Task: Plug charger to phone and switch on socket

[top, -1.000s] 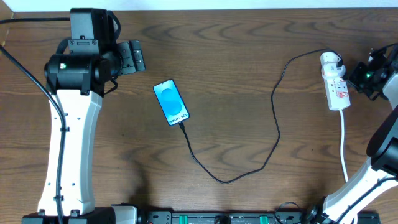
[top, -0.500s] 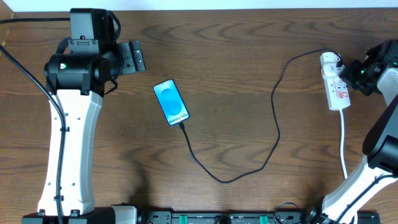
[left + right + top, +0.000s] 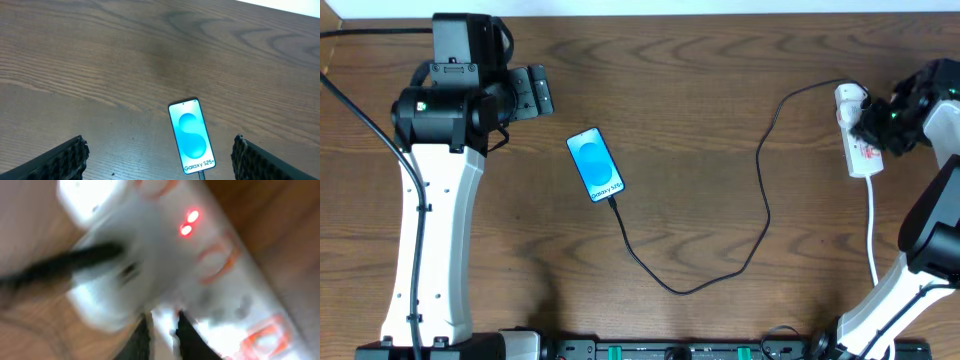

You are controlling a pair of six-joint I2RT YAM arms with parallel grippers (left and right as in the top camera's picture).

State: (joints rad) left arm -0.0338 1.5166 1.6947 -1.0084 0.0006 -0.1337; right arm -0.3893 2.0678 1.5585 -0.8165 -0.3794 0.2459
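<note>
The phone (image 3: 595,165) lies face up left of the table's centre, its light-blue screen reading "Galaxy S25+" in the left wrist view (image 3: 192,136). The black charger cable (image 3: 763,205) is plugged into the phone's lower end, loops toward the front and runs up to the white plug head (image 3: 848,97) on the white socket strip (image 3: 863,155). My right gripper (image 3: 868,124) is over the strip's upper part. In the blurred right wrist view its fingers (image 3: 142,341) are nearly together against the strip (image 3: 225,275), where two red lights (image 3: 188,223) glow. My left gripper (image 3: 160,165) is wide open, hovering behind the phone.
The strip's white cord (image 3: 873,230) runs toward the front edge at the right. The left arm's white body (image 3: 435,220) stands along the left side. A black rail (image 3: 670,350) lines the front edge.
My right gripper has moved left, from beside the socket strip to over its upper part. The left arm, phone and cable have not moved.
</note>
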